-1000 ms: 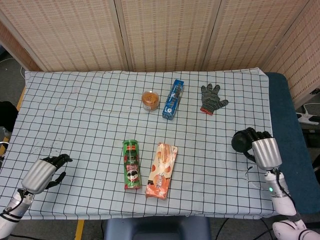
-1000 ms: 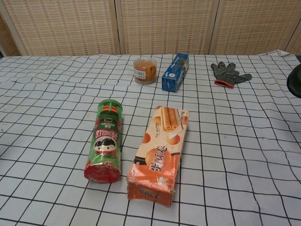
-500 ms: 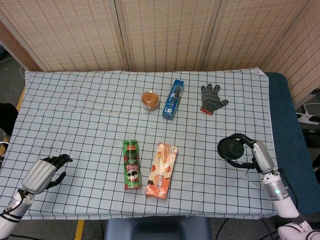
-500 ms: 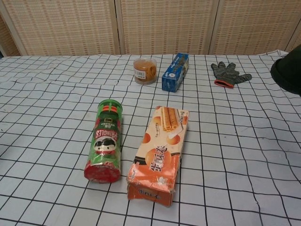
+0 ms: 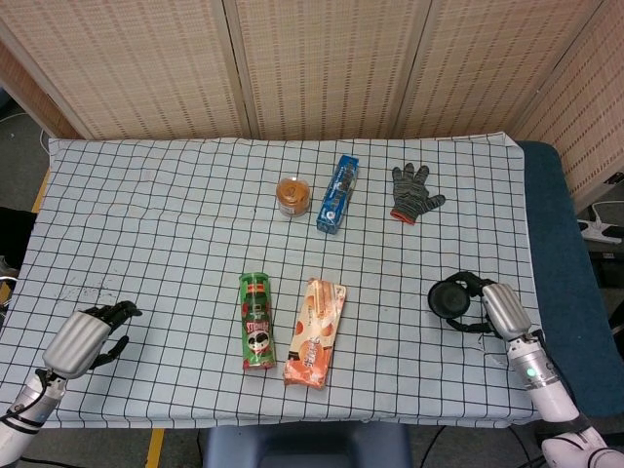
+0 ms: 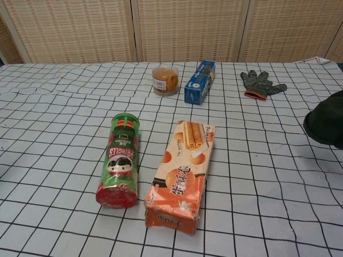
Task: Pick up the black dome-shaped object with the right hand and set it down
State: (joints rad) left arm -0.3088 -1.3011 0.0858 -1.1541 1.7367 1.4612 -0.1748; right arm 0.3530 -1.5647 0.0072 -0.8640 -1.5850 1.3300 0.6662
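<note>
My right hand (image 5: 497, 310) grips the black dome (image 5: 450, 298), cut off at chest view's edge; left hand (image 5: 86, 336) curled, holding nothing.

Open cloth lies around the right hand (image 5: 495, 308) | nearest obstacle: biscuit box (image 5: 315, 332), well left | glove (image 5: 413, 192) far behind | left half largely unobstructed
</note>
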